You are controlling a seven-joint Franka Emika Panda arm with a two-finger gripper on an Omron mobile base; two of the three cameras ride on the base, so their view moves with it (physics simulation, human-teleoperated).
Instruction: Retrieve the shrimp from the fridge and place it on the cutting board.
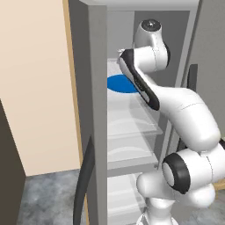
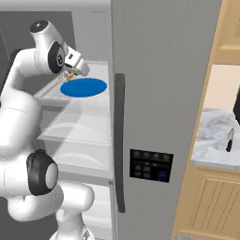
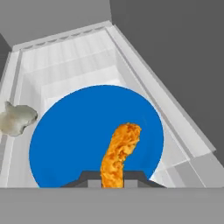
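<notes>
1. We are holding the shrimp in the hand, above the blue plate inside the fridge.
2. Risk, in our judgement: the tiny piece slipping free while we are withdrawing past the shelf.

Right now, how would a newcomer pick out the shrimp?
Look inside the open fridge, on the upper shelf holding the round blue plate. Above that plate, the shrimp is the small orange curved piece between the fingers, unlike the pale lump beside the plate.
</notes>
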